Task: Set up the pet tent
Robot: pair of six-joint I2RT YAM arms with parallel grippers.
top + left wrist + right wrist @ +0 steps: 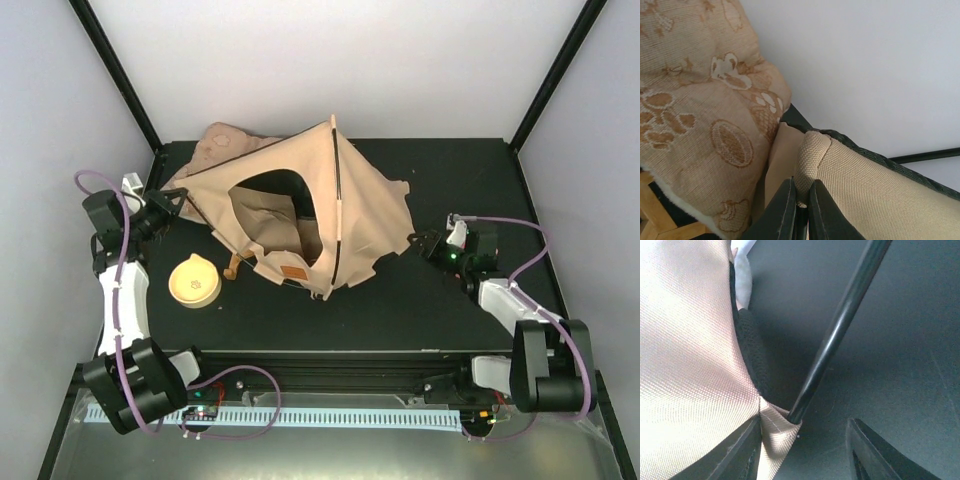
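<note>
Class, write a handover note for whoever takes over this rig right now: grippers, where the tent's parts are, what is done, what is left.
Left gripper: shut on a corner of the pet tent, beside the floral cushion.
Right gripper: open, jaws either side of the end of a black pole, at the tent's right corner.
Done: tent partly raised mid-table.
Left: probably secure the poles and stand the tent fully.

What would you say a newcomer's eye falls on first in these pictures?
The tan pet tent, half-raised on the black table, dominates the overhead view. The left end effector pinches its left corner, beside a floral cushion; the right end effector stands open at the right corner, where a black pole ends.
</note>
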